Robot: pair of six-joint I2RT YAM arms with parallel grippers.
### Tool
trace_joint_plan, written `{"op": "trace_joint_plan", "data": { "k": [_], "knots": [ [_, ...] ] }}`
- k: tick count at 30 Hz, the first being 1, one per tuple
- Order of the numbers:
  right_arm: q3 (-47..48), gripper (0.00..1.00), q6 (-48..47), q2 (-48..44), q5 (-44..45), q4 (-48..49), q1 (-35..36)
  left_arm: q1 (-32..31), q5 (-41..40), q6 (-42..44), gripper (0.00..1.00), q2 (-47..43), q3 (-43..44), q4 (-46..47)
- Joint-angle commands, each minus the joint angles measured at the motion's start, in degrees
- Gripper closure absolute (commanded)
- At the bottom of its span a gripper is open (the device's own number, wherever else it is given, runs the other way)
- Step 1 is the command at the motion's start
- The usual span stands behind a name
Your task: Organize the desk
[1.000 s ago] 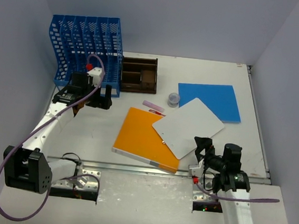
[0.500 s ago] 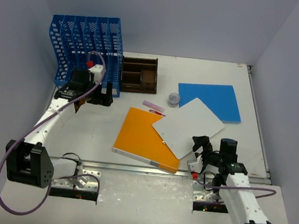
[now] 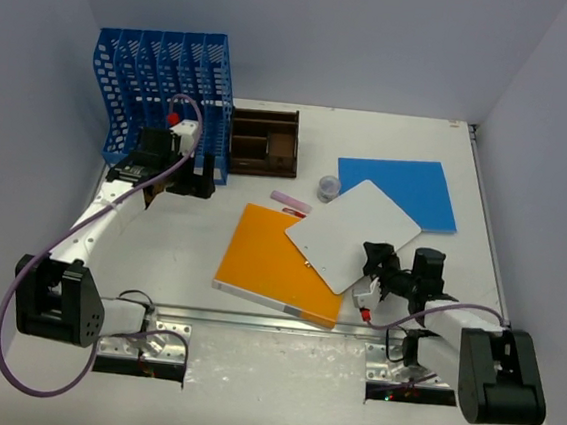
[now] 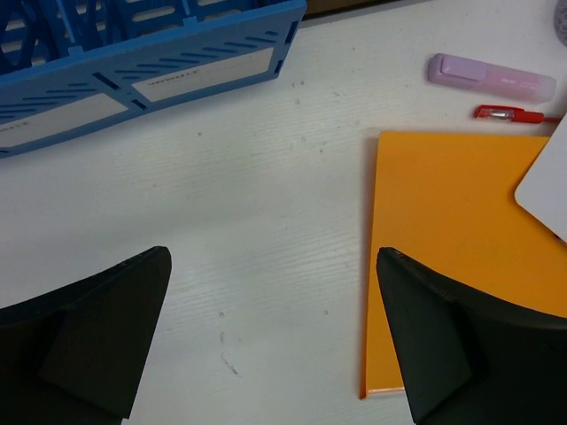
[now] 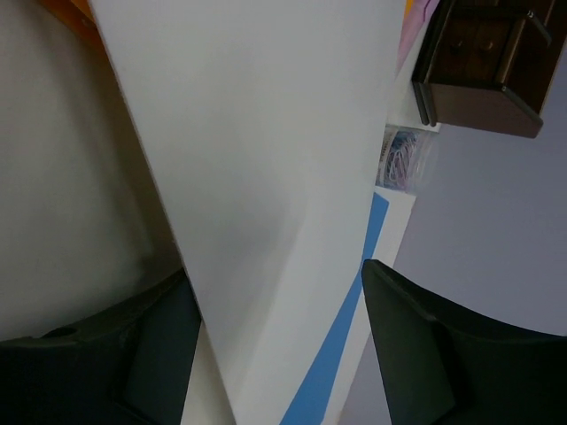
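The off-white desk (image 3: 159, 251) holds a white sheet (image 3: 352, 234) that lies partly over an orange folder (image 3: 264, 256). A blue folder (image 3: 412, 185) lies at the back right. My right gripper (image 3: 374, 268) is open at the white sheet's near right edge. In the right wrist view the sheet (image 5: 257, 133) runs between the spread jaws of that gripper (image 5: 275, 274). My left gripper (image 3: 198, 179) is open and empty beside the blue mesh rack (image 3: 167, 71). In the left wrist view it (image 4: 273, 266) hangs over bare desk (image 4: 266, 177), with the orange folder (image 4: 452, 239) to its right.
A dark brown compartment tray (image 3: 265, 140) stands next to the rack. A pink highlighter (image 3: 290, 201), a red pen (image 4: 509, 113) and a small container of paper clips (image 3: 329, 187) lie behind the orange folder. A silver rail (image 3: 283, 323) runs along the near edge.
My right gripper has reached forward to the white sheet's near right edge, and the sheet has shifted a little left and away. My left gripper has edged slightly toward the rack.
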Motion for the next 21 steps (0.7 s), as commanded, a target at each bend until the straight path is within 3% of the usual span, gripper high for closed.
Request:
{"op": "trace_joint_plan", "data": {
  "k": [1,5,7,8,9,13,18,21],
  "knots": [
    [-19.31,0.31,-4.19,5.77,-2.62,17.12,-0.07,-0.34,0.26,-0.57,0.00,-0.05,3.60,3.11],
    [-20.19,0.49,-5.95,7.97,-4.02,18.81,-0.07,-0.34,-0.44,-0.48,0.00,-0.04,3.78,3.11],
    [-21.85,0.79,-6.04,7.45,-4.64,21.86,-0.07,-0.34,-0.70,-0.48,0.00,-0.13,3.52,3.20],
    [-21.86,0.79,-6.39,6.83,-4.47,21.54,-0.07,-0.34,-0.70,-0.57,0.00,-0.05,3.34,3.20],
    [-21.95,0.98,-5.87,5.87,-4.64,20.84,-0.07,-0.34,-0.70,-0.57,0.00,-0.13,3.17,3.28],
    [-21.77,0.99,-1.92,-4.74,-7.44,16.28,-0.07,-0.25,-0.97,-0.40,0.00,-0.48,3.16,3.02],
    [-15.19,0.99,6.84,-33.25,-13.33,-11.25,-0.07,-0.25,0.00,0.83,0.00,-3.29,3.08,2.93],
    [-10.62,0.99,15.55,-46.41,-18.17,-21.25,-0.07,-0.16,2.27,1.19,0.00,-5.57,2.81,3.64]
  ]
}}
